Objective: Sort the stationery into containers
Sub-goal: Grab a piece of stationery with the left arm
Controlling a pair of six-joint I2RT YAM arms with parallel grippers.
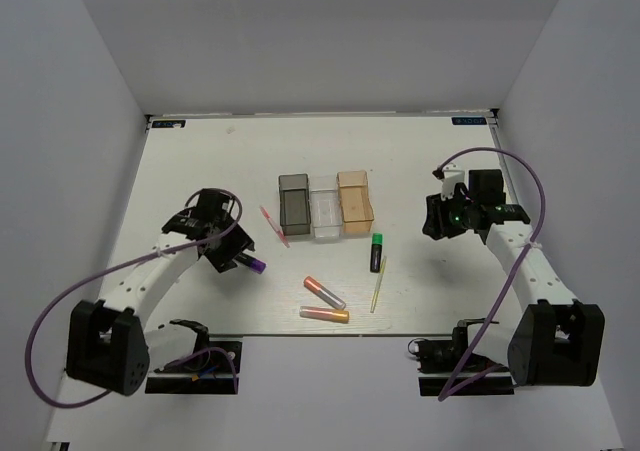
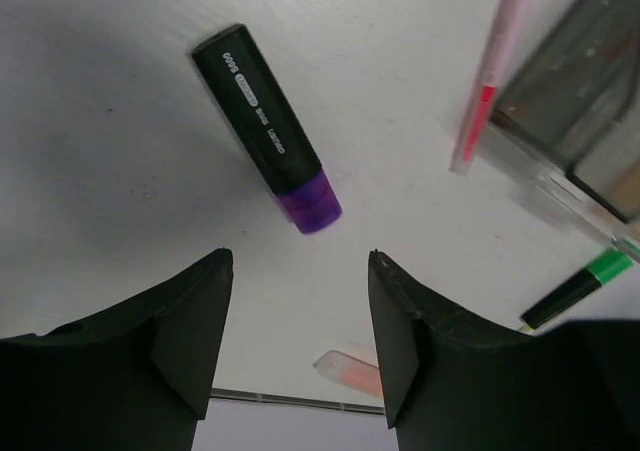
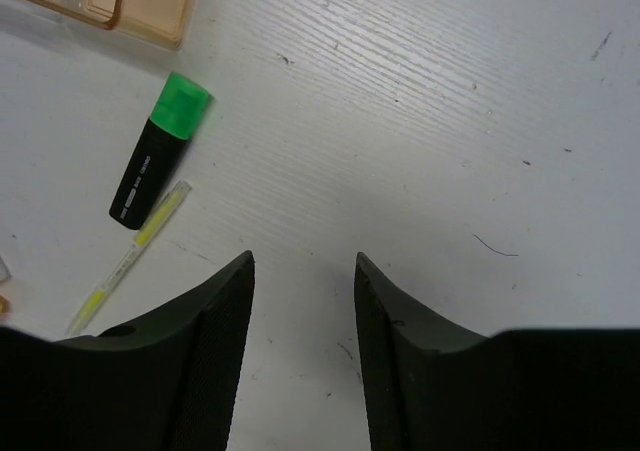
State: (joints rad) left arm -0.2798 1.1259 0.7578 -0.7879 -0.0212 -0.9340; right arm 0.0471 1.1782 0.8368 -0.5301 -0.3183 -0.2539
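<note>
White tabletop (image 1: 200,171), walled in. 6 stationery pcs lie loose, none binned: 2 markers, purple-cap marker (image 2: 268,129) and green-cap marker (image 3: 160,151); 2 pens, pink pen (image 1: 273,225) and yellow pen (image 1: 378,285); 2 tubes, far tube (image 1: 324,292) and near tube (image 1: 325,314). 3 bins side by side, grey bin (image 1: 282,203), clear bin (image 1: 324,233), orange bin (image 1: 370,201), prob. one per type. Left gripper (image 2: 300,261), jaws apart, hangs by purple-cap marker, likely lining up. Right gripper (image 3: 303,261) also spread, empty.

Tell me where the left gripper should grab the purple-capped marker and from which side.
On the purple-capped marker, grip the black barrel mid-length, coming straight down, left gripper closing across its width. It lies flat on the table, apart from the pink pen.
</note>
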